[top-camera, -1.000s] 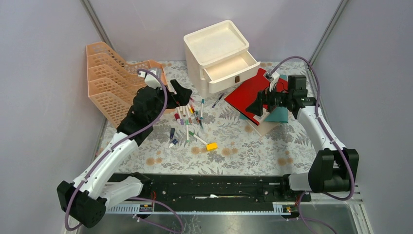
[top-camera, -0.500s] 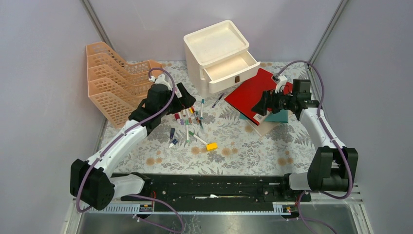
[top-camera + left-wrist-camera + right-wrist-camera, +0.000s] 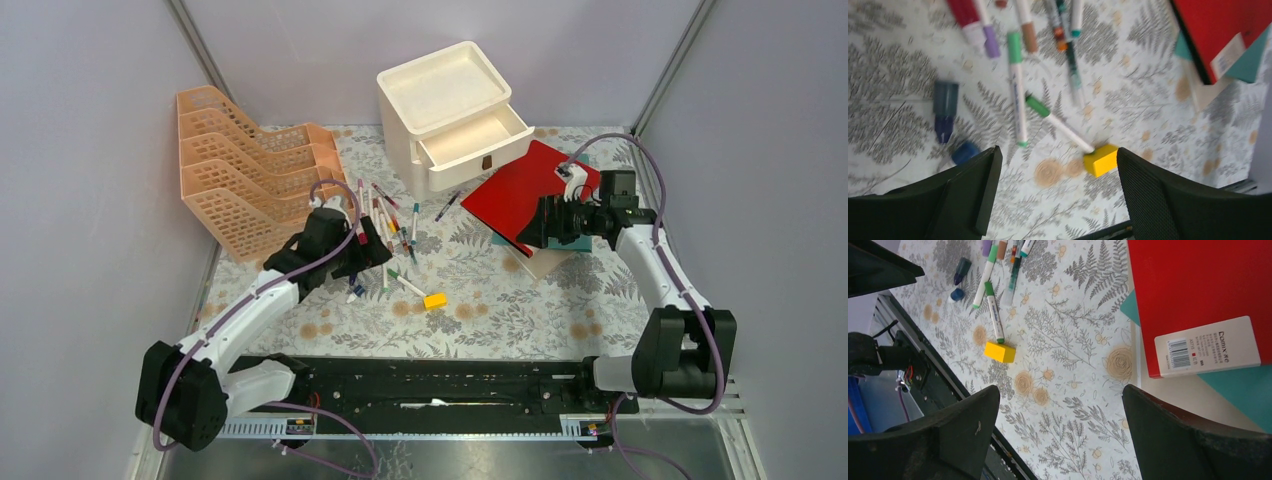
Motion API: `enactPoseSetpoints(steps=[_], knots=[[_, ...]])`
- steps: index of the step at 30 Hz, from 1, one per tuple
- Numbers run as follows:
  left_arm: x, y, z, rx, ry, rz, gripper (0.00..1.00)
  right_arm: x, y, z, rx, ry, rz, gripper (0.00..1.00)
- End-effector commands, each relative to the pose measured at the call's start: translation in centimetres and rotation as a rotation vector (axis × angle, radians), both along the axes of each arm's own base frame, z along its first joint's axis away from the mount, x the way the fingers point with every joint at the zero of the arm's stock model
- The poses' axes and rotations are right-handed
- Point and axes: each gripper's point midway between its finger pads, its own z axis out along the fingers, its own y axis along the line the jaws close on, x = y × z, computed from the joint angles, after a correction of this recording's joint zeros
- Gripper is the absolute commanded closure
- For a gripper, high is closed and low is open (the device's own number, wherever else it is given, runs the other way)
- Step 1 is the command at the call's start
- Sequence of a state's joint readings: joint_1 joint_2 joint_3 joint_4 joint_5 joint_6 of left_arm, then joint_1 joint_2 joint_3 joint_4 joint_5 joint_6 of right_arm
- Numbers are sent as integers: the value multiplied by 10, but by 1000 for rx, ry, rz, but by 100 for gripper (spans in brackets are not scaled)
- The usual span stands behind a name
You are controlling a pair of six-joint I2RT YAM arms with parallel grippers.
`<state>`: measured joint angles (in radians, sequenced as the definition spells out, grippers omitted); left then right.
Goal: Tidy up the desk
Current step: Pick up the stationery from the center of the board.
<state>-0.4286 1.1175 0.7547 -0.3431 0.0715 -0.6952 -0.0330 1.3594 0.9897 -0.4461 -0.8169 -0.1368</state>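
- the desk (image 3: 500, 300), under both arms, has pens (image 3: 393, 216) scattered on it.
- left gripper (image 3: 1055, 167) hangs over the pens, jaws spread, likely to grab one.
- right gripper (image 3: 1060, 390) hangs by the red book (image 3: 518, 182), jaws spread too.

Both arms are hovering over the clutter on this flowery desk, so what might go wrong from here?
The open left gripper hangs over tightly bunched coloured marker pens; closing there may pinch several or send them rolling. One green-capped marker ends right at the small yellow block, so nudging either probably shifts both. The flat red book lies skewed atop a teal book and a cream one; the open right gripper pushing its edge could slide the pile.
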Motion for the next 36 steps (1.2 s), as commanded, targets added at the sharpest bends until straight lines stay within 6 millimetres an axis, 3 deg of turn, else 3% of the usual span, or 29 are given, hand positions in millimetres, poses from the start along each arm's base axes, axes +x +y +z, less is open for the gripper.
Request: enactPoseSetpoints(steps=[1,5,7,9,17,20,28,36], knots=[[-16,14,-2,46,36,13,14,-17,2,13,7,-74,49,0],[-22,49,-20,239,114,88,29,-21,-2,8,-1,-73,41,0],[-19,59,-27,319,144,103,37,-22,0,8,9,-74,50,0],[-10,64,-33,380,152,107,38,-21,1,8,19,-73,52,0],[26,59,-48,452,138,96,46,-17,4,12,39,-70,62,0],[32,56,-65,475,178,80,49,-17,4,13,39,-73,64,0],[36,59,-94,521,240,93,56,-17,4,14,37,-91,65,0],[22,63,-116,519,303,97,66,-19,4,17,42,-105,62,0]])
